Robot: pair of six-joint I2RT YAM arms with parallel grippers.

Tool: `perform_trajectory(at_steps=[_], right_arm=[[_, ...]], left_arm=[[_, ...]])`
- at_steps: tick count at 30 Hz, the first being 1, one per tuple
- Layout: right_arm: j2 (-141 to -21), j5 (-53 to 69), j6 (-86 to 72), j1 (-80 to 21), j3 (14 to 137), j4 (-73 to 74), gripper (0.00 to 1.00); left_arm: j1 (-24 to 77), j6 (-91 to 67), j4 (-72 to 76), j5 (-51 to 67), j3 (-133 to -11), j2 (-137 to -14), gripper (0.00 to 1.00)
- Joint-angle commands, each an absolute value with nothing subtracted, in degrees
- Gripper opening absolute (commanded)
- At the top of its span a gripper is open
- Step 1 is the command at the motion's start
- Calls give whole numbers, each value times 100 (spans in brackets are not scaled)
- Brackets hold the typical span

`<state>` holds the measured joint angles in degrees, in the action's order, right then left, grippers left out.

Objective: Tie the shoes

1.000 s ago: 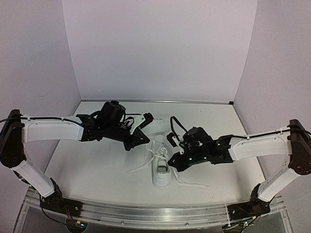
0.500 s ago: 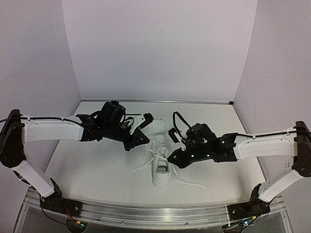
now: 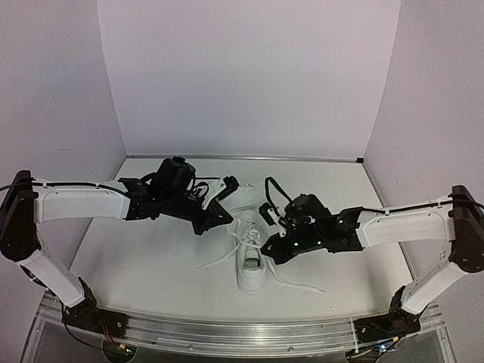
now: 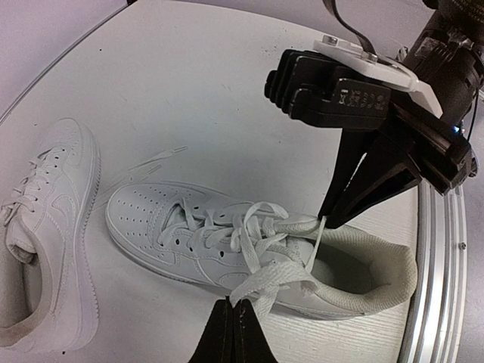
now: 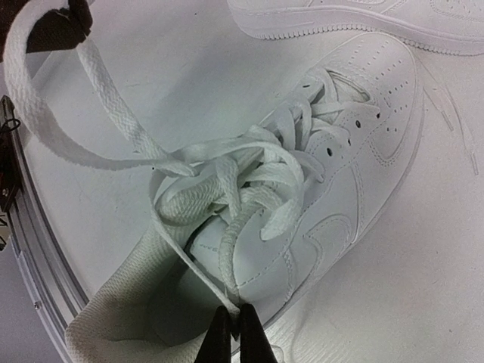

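Note:
Two white sneakers lie mid-table. The near shoe point(image 3: 251, 266) has its laces loosely crossed over the tongue; it also shows in the left wrist view point(image 4: 174, 227) and the right wrist view point(image 5: 340, 181). The far shoe point(image 3: 242, 197) lies behind it, laced, and shows in both wrist views point(image 4: 45, 234) point(image 5: 363, 19). My left gripper point(image 3: 228, 217) point(image 4: 233, 311) is shut on a flat lace strand point(image 4: 302, 278) at the near shoe's side. My right gripper point(image 3: 265, 248) point(image 5: 233, 314) is shut on another lace strand point(image 5: 189, 261) beside the shoe's opening.
Loose lace ends trail onto the table to the left point(image 3: 214, 262) and right point(image 3: 299, 286) of the near shoe. The metal rail of the table's front edge point(image 3: 242, 333) runs below. White walls enclose the back and sides.
My right gripper has shifted slightly near the shoe's opening while holding its lace. The left arm and both shoes have stayed in place.

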<state>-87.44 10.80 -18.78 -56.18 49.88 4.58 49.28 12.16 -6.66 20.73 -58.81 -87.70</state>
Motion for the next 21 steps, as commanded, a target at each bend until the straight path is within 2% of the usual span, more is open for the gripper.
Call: perform_trajectory(at_steps=[1,10,21], right_arm=[[-8543,1080,-1901,-5617,5181,433,2],[-8035,1076,-1997,-5614,5112,531,1],[-8475,947,-2083,-5613,4962,615,0]], left_arm=[[4901,1306,-677,2020,-6141,-8719,0],[4896,1237,-674,1928,-6039,-8618,0],[4897,853,-500,1863,-5576,-8154,0]])
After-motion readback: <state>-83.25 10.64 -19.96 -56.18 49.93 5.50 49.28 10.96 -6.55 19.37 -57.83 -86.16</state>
